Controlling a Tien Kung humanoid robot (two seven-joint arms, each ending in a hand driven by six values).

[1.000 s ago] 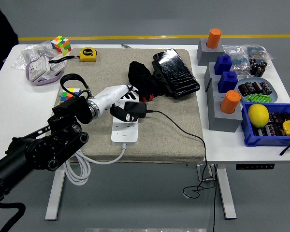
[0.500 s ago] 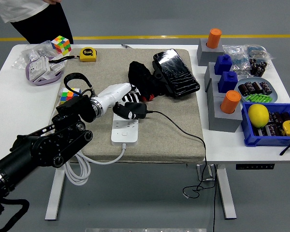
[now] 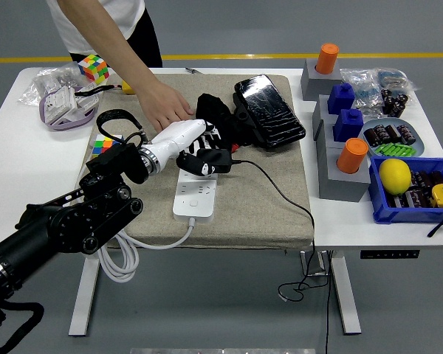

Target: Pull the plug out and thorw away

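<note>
A white power strip (image 3: 194, 198) lies on the beige mat (image 3: 266, 199). A black plug (image 3: 220, 160) sits at the strip's far end, and its black cable (image 3: 284, 198) runs right and drops off the table's near edge. My left hand (image 3: 201, 158), white with black fingers, is curled around the plug from the left. I cannot tell whether the plug's pins are still in the socket. A person's hand (image 3: 165, 109) reaches in from the top left and rests on the mat just behind my wrist. No right arm is in view.
A black cloth (image 3: 215, 116) and a black pouch (image 3: 269, 110) lie behind the plug. Rubik's cubes (image 3: 93, 68) and a bag of parts are at the far left. Grey blocks with orange and blue pieces and a blue bin (image 3: 380, 199) holding a lemon stand on the right. The strip's white cord (image 3: 118, 259) hangs over the near edge.
A person's arm has come in from the top left and set its hand on the mat by my wrist. My left hand and the plug have shifted slightly up and right; the strip has nudged along.
</note>
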